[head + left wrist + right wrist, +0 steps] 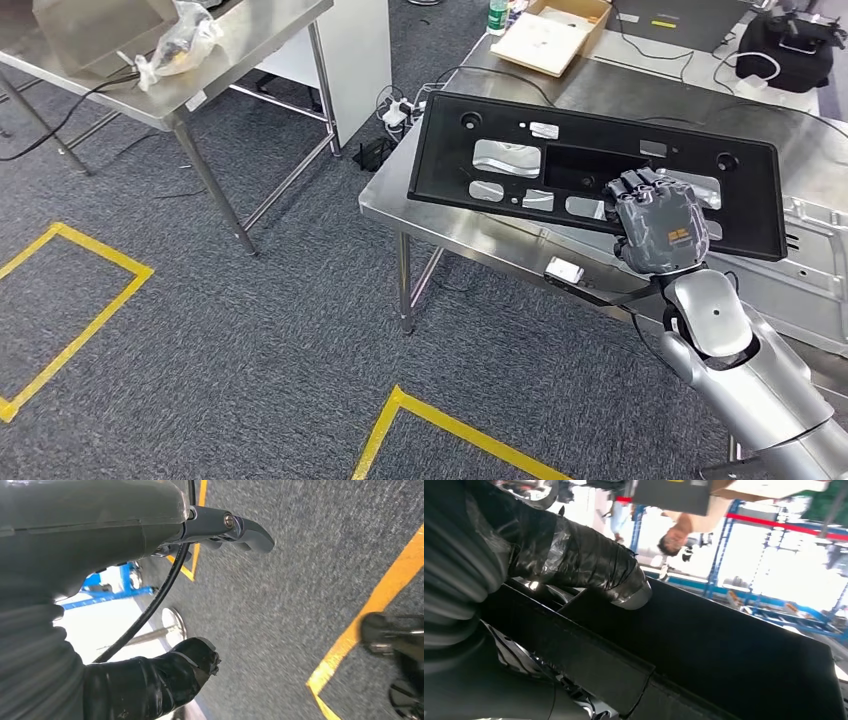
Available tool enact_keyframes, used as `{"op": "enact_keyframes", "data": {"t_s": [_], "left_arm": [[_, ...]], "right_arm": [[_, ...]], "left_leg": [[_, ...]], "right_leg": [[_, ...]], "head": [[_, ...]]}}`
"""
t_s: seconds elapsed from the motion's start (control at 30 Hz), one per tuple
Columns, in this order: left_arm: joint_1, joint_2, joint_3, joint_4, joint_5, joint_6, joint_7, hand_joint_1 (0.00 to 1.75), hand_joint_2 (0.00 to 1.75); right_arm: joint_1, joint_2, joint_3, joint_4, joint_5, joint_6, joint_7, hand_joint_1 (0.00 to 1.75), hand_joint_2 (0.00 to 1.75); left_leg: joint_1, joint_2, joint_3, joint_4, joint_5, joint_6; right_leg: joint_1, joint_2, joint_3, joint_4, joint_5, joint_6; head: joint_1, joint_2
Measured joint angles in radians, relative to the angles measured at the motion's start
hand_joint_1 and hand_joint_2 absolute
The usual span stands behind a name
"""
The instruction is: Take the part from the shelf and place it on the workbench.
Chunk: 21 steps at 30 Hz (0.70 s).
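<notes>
The part is a long flat black plastic panel (520,150) with several cut-outs, spread across the near left corner of the steel workbench (470,235). My right hand (658,222) grips its near edge right of centre, fingers curled over the top face. In the right wrist view the taped thumb (584,560) presses against the panel's dark ribbed side (734,645). I cannot tell whether the panel rests on the bench or hangs just above it. My left hand (125,540) hangs over the grey carpet, fingers apart and holding nothing.
A cardboard box (550,35), a black bag (790,50) and cables lie at the bench's far side, with a sheet-metal panel (815,270) at its right. A second steel table (230,60) holds a plastic bag (180,40). Yellow tape (80,300) marks the carpet. A person (674,535) stands beyond.
</notes>
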<state>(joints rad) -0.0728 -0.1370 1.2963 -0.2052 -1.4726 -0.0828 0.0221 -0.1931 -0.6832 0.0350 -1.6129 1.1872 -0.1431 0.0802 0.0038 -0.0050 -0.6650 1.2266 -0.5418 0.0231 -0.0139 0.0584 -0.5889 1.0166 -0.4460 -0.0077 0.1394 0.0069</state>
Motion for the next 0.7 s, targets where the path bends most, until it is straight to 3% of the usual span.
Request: {"op": "enact_keyframes", "data": {"t_s": [0.07, 0.1, 0.13, 0.2, 0.27, 0.37, 0.43, 0.47, 0.5, 0.57, 0.63, 0.7], "left_arm": [[0.002, 0.001, 0.000, 0.000, 0.000, 0.000, 0.001, 0.00, 1.75], [0.001, 0.001, 0.000, 0.000, 0.000, 0.000, 0.002, 0.00, 1.75], [0.001, 0.001, 0.000, 0.000, -0.001, 0.000, 0.002, 0.00, 1.75], [-0.003, 0.000, 0.000, 0.000, -0.001, -0.001, 0.002, 0.00, 1.75], [-0.005, -0.001, 0.000, 0.000, -0.001, -0.001, 0.002, 0.00, 1.75], [-0.001, -0.002, 0.000, 0.000, -0.001, -0.001, 0.002, 0.00, 1.75], [0.001, -0.001, 0.000, 0.000, -0.001, 0.000, 0.002, 0.00, 1.75], [0.000, -0.001, 0.000, 0.000, -0.001, 0.000, 0.002, 0.00, 1.75], [0.000, -0.001, 0.000, 0.000, -0.001, -0.001, 0.002, 0.00, 1.75], [-0.001, -0.001, -0.001, 0.000, -0.003, -0.003, 0.002, 0.00, 1.75], [-0.002, -0.001, -0.004, 0.000, -0.005, -0.006, 0.002, 0.00, 1.75], [-0.005, -0.001, -0.009, 0.000, -0.008, -0.009, 0.003, 0.00, 1.75]], "right_arm": [[0.000, 0.000, -0.001, 0.000, 0.000, 0.000, 0.000, 1.75, 1.75], [0.001, 0.000, -0.001, 0.000, 0.000, 0.000, 0.000, 1.75, 1.75], [0.002, 0.001, -0.002, 0.000, 0.000, 0.000, 0.000, 1.75, 1.75], [0.006, 0.000, -0.004, 0.000, 0.000, 0.001, 0.000, 1.75, 1.75], [0.009, -0.003, -0.008, 0.000, 0.000, 0.001, 0.000, 1.75, 1.75], [0.006, -0.003, -0.013, 0.002, 0.000, 0.003, 0.001, 1.75, 1.75], [0.011, -0.002, -0.013, 0.006, 0.000, 0.008, 0.001, 1.75, 1.75], [0.012, -0.002, -0.013, 0.008, 0.000, 0.012, 0.002, 1.75, 1.75], [0.011, -0.002, -0.013, 0.011, 0.000, 0.015, 0.002, 1.75, 1.75], [0.000, -0.002, -0.012, 0.019, 0.003, 0.024, 0.004, 1.75, 1.75], [-0.022, -0.002, -0.010, 0.039, 0.005, 0.035, 0.006, 1.75, 1.75], [-0.057, -0.003, -0.007, 0.079, -0.001, 0.043, 0.008, 1.75, 1.75]], "left_leg": [[0.002, -0.034, 0.055, -0.134, 0.063, 0.008], [0.002, -0.046, 0.072, -0.174, 0.076, 0.010], [0.001, -0.051, 0.080, -0.191, 0.077, 0.011], [0.001, -0.032, 0.086, -0.199, 0.080, 0.016], [0.004, -0.011, 0.095, -0.214, 0.086, 0.027], [0.003, 0.018, 0.100, -0.223, 0.088, 0.036], [0.002, 0.037, 0.100, -0.221, 0.084, 0.035], [0.002, 0.047, 0.101, -0.220, 0.081, 0.034], [0.002, 0.057, 0.104, -0.218, 0.078, 0.032], [0.000, 0.075, 0.109, -0.214, 0.070, 0.025], [-0.005, 0.091, 0.112, -0.213, 0.064, 0.016], [-0.008, 0.105, 0.116, -0.214, 0.060, 0.007]], "right_leg": [[0.001, 0.024, -0.003, 0.008, -0.004, 0.005], [0.001, 0.033, -0.005, 0.011, -0.006, 0.010], [0.001, 0.042, -0.008, 0.012, -0.006, 0.016], [-0.003, 0.057, -0.011, 0.012, -0.005, 0.029], [-0.002, 0.029, -0.024, 0.039, -0.024, 0.039], [-0.003, -0.041, -0.100, 0.197, -0.105, 0.051], [-0.009, -0.053, -0.138, 0.272, -0.122, 0.057], [-0.010, -0.057, -0.134, 0.262, -0.105, 0.059], [-0.011, -0.064, -0.107, 0.208, -0.071, 0.059], [-0.006, -0.100, -0.037, 0.071, -0.016, 0.052], [0.003, -0.121, -0.007, 0.008, -0.002, 0.039], [0.005, -0.104, -0.009, 0.007, -0.001, 0.028]], "head": [[0.000, 0.000], [0.000, 0.000], [0.000, 0.000], [0.000, 0.000], [0.001, 0.000], [0.002, 0.000], [0.002, 0.000], [0.002, 0.000], [0.002, 0.000], [0.002, 0.000], [0.002, 0.000], [0.002, 0.000]]}}
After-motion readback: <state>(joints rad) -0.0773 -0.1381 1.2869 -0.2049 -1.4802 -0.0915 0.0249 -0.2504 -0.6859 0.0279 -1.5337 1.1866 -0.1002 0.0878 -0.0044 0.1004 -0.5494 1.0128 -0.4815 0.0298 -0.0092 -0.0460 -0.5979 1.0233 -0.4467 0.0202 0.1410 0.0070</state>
